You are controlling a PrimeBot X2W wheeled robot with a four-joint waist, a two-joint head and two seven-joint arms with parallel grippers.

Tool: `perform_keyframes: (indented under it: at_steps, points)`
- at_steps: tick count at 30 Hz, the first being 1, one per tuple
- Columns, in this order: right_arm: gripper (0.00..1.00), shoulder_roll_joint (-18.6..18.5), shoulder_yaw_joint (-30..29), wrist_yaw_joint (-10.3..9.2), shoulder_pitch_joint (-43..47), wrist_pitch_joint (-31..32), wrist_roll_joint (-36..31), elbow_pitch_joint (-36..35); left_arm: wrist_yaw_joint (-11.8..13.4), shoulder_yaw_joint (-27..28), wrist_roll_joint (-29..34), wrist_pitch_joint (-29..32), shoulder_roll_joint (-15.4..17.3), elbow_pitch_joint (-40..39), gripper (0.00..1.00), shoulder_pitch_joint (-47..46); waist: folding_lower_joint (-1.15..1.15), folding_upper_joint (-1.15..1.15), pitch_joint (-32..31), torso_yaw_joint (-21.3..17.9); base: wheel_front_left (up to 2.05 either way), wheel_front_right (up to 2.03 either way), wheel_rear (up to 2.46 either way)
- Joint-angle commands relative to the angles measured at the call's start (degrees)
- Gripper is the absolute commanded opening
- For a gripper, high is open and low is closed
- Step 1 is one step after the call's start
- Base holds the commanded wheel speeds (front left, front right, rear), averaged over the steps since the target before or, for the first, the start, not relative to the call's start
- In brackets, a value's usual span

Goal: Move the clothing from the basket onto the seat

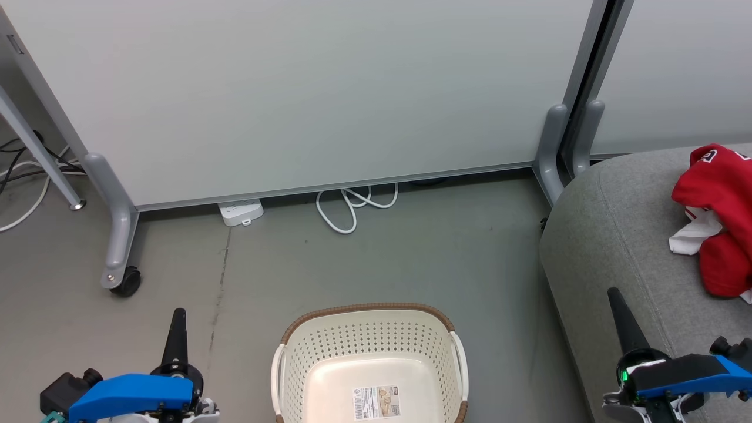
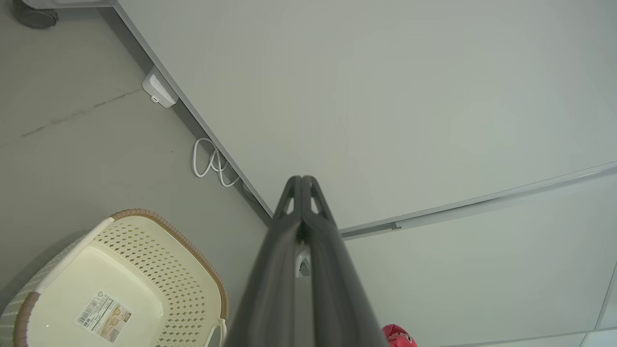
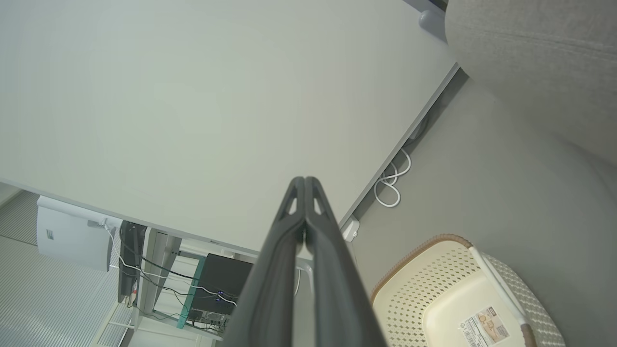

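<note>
clothing (image 1: 714,217) lies on the seat (image 1: 611,235), so we judge the move done | basket (image 1: 367,306) holds just its label (image 1: 376,402) | our left gripper (image 1: 178,315) and right gripper (image 1: 615,296) are pinched together, empty: nothing left to lift

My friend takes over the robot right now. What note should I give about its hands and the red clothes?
Left gripper: shut, holding nothing, over the floor left of the basket.
Right gripper: shut, holding nothing, by the seat.
Clothing: a red heap on the seat.
Basket: on the floor, with nothing visible inside but its label.
Done: clothing is out of the basket and on the seat.
Left: apparently nothing. The heap runs off the picture's edge, so check it.
</note>
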Motion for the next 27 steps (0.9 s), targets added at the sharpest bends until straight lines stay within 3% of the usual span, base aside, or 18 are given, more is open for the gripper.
perform_keyframes:
  at_steps: [1, 27]
  points:
    - [0.00, -0.4, -0.2, 0.03, -1.3, 0.3, 2.0, -0.6, -0.1, 0.5, -1.7, 0.5, 0.1, -0.7, 0.00, -1.7, 0.00, 0.00, 0.0, 0.0, 0.00, 0.00, 0.00]
    - [0.00, -0.5, -0.8, 0.04, -2.0, 2.1, 15.1, -0.7, -0.2, 2.2, -12.9, 3.9, 0.0, -2.0, 0.00, -2.8, 0.00, 0.00, 0.0, -0.4, 0.00, 0.00, 0.00]
